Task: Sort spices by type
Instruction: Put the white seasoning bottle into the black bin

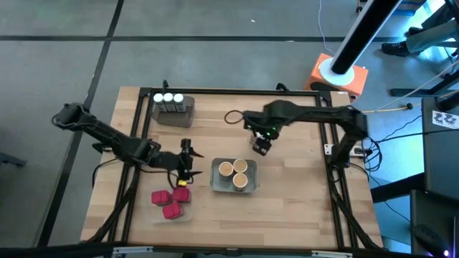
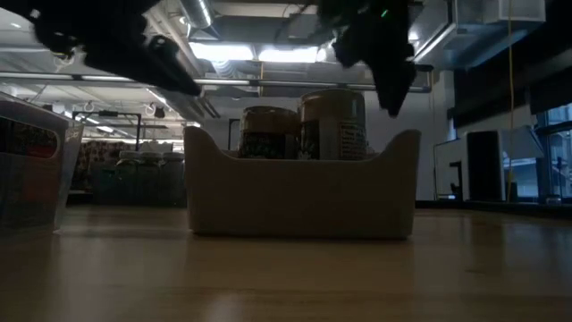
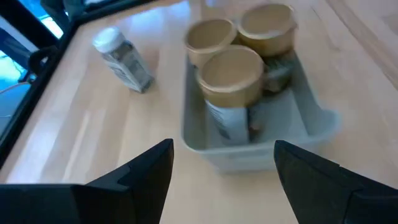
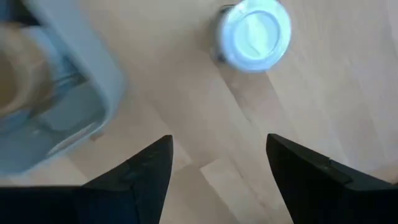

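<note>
While right gripper (image 4: 217,180) hovers, fingers apart and empty, over white-capped jar (image 4: 255,34) standing beside grey tray (image 1: 215,185): jar likely light, rigid, smooth; grasp body below cap. Left gripper (image 3: 224,174) wide, empty.

Light wooden table (image 1: 287,215) with black frame on grey tiled floor (image 1: 215,57); orange base (image 1: 337,75) past its far right corner; bright ceiling lights (image 2: 241,52) overhead.

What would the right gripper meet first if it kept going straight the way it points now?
Most likely the white-capped jar: it stands ahead of the open right gripper, slightly off-centre. The grey tray lies off to one side. Depth is unclear; it might meet bare table first.
</note>
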Controlling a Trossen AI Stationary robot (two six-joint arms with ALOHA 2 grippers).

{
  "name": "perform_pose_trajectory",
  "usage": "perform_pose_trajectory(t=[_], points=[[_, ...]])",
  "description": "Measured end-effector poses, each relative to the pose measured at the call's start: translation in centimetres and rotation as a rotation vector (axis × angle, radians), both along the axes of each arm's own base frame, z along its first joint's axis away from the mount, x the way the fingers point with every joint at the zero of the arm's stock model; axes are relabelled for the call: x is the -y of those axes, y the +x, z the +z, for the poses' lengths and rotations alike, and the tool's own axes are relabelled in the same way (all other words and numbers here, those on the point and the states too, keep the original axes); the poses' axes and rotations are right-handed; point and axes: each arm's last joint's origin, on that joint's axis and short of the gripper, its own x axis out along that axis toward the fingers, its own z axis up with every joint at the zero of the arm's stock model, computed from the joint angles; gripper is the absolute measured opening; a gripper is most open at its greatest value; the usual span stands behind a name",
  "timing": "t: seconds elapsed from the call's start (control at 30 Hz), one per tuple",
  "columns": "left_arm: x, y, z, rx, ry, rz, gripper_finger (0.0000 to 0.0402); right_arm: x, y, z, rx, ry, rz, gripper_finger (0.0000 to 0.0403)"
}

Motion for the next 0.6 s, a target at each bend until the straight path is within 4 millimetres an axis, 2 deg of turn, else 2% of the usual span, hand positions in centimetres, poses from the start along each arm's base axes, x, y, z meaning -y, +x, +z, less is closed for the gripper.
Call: perform_pose_trajectory(t=[0.1, 0.23, 0.47, 0.6], points=[[-1.4, 0.7, 0.3, 0.023, -0.04, -0.002, 0.0262, -1.3, -1.8, 1.0, 0.093, -0.041, 0.005, 0.0257], [-3.5, 1.5, 0.7, 0.063, -0.095, 0.01, 0.0262, -2.2, -4.4, 0.8, 0.262, -0.106, -0.018, 0.0257], [-7.3, 2.7, 0.9, 0.135, -0.099, 0.093, 0.0262, -2.4, -8.5, -3.4, 0.529, -0.201, -0.033, 0.0257], [-9.4, 4.3, 0.3, 0.138, -0.114, 0.121, 0.0262, -2.3, -10.1, -6.5, 0.621, -0.272, -0.028, 0.0257]])
